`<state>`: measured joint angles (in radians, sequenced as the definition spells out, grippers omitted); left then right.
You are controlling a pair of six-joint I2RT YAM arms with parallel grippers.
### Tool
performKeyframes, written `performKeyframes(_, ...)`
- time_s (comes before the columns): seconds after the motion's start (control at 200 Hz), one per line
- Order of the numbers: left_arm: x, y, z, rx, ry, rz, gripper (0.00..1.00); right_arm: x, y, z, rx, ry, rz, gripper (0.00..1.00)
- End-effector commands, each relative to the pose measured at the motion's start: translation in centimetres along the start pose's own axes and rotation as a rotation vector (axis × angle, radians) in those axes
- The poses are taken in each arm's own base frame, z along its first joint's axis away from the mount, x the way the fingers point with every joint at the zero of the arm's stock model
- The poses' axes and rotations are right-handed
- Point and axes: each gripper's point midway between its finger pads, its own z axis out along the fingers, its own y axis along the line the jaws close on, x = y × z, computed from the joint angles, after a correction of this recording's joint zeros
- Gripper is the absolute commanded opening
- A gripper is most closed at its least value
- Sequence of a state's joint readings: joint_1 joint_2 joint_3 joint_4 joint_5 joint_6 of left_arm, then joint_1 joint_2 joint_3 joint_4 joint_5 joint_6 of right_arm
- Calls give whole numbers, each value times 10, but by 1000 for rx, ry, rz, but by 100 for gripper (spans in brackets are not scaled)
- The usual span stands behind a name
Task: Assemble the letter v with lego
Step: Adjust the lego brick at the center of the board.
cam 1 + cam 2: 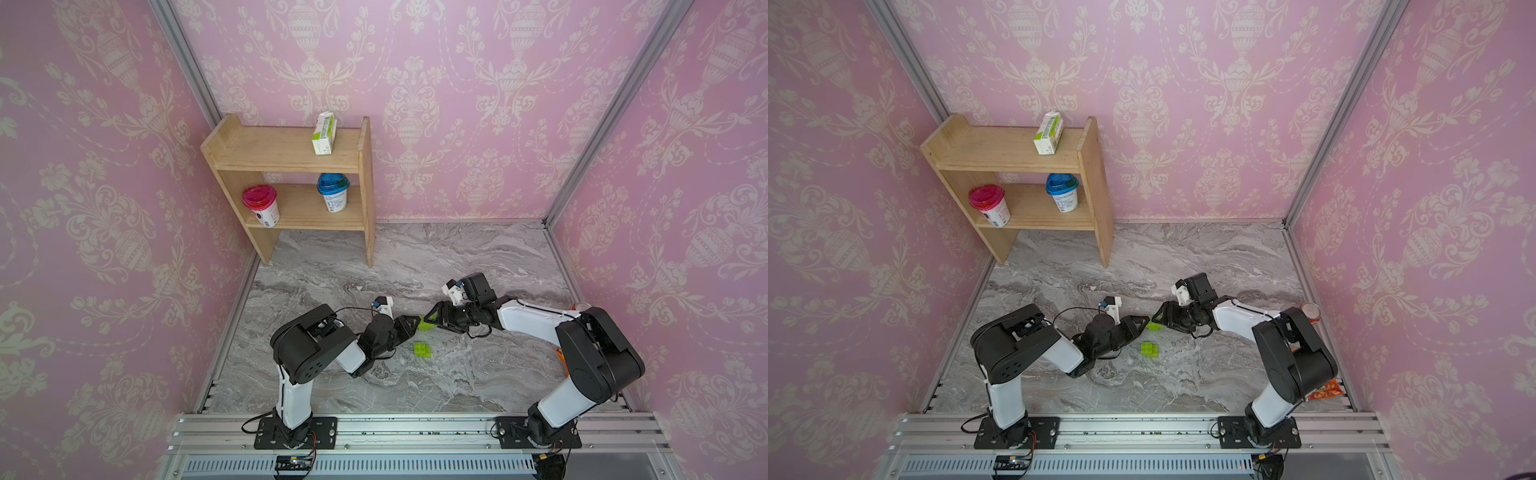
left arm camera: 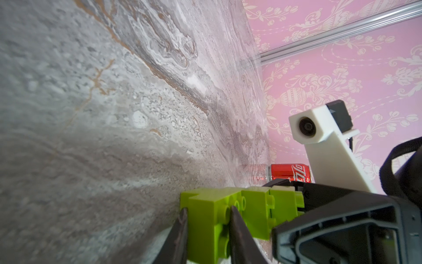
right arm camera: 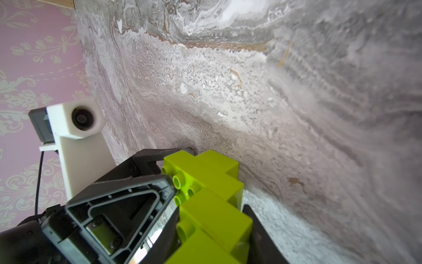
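Lego chain (image 2: 255,205), a stepped run of lime-green bricks, is clamped at one end by the left end effector (image 2: 209,212). Its other end is straddled by the right end effector (image 3: 210,211) (whether firmly gripped cannot be told). Some loose bricks (image 1: 422,348) lie nearby on the bench (image 1: 415,257). A cola can (image 2: 288,172) is seen beyond the right arm.

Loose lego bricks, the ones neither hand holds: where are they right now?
In both top views the loose bricks lie on the marble table, just nearer the base rail than the held brick chain.
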<state>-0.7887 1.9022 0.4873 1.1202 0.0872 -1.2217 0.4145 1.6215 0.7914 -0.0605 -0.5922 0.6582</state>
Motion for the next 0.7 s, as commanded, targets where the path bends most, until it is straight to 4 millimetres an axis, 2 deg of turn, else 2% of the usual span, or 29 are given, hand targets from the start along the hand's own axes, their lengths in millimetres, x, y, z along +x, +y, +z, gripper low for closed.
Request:
performKeyframes(0.0, 9, 28, -2, -91, 14, -2, 23, 3, -3, 4, -8, 14, 16, 61)
performKeyframes(0.23, 11, 29, -4, -90, 18, 2, 24, 3, -6, 6, 2, 18, 12, 53)
performKeyframes(0.415, 11, 27, -4, -86, 17, 8, 25, 1, -8, 6, 18, 9, 6, 50)
performKeyframes(0.696, 11, 27, -4, -85, 20, 11, 25, -5, -3, 3, 16, -7, -9, 57)
